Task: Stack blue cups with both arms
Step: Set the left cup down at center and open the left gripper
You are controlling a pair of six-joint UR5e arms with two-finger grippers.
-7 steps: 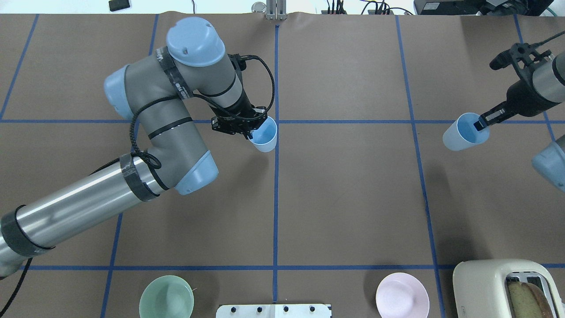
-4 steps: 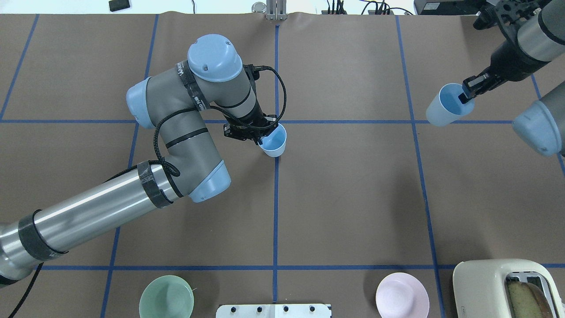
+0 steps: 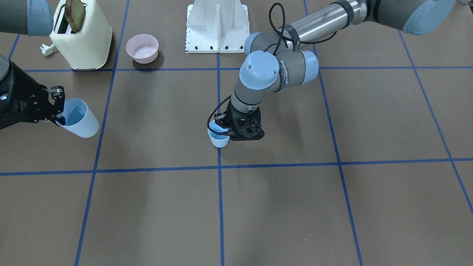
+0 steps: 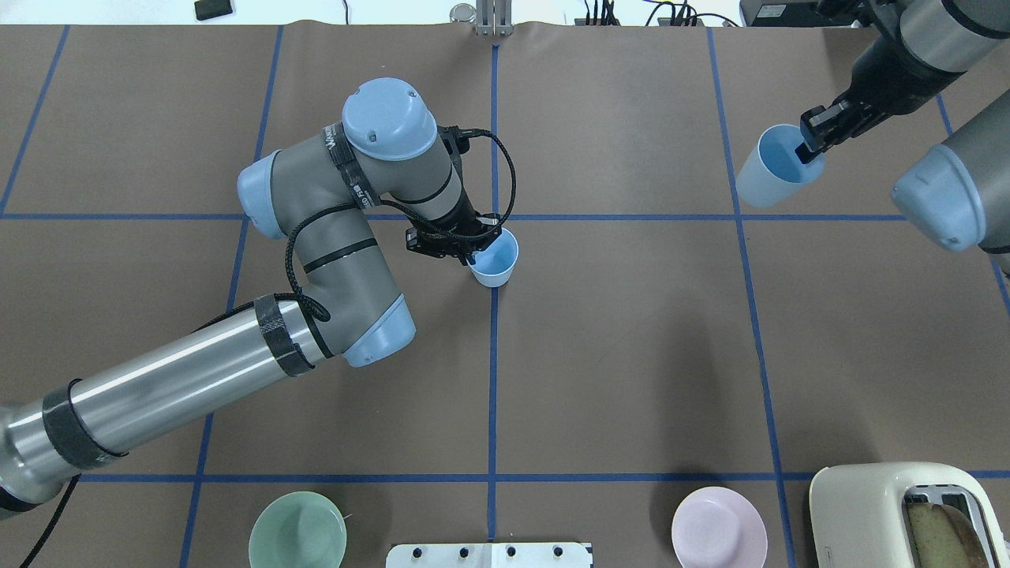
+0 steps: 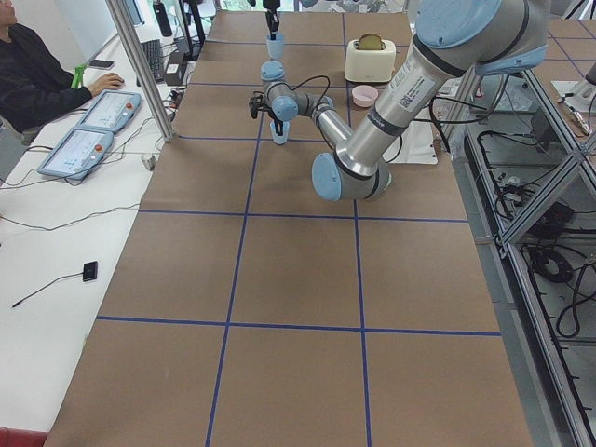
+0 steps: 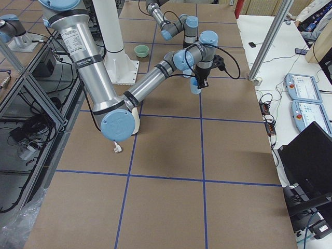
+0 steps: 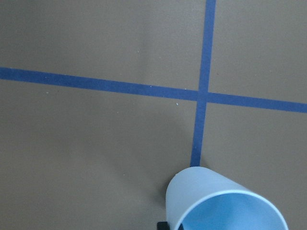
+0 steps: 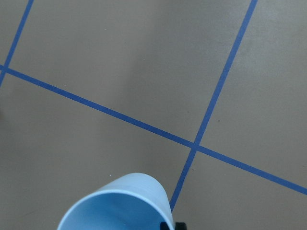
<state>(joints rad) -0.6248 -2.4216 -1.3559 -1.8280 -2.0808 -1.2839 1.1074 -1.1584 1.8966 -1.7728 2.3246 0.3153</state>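
1. Overhead exterior: table is covered in brown paper with a blue tape grid.
2. Left arm reaches to the centre tape crossing. White lettering on its black strap is too small to read.
3. Right arm comes in at the far right corner.
4. Cream toaster, pink bowl and mint bowl sit along the robot-side edge.
5. Left cup: pale blue, tapered, upright, low at the crossing. Can't tell if it touches the table.
6. Right cup: identical, tilted, held off the table near the far edge, well apart from the left cup.
7. Left gripper is just opening at the left cup's rim.
8. Right gripper is clamped on the right cup's rim, one finger inside.
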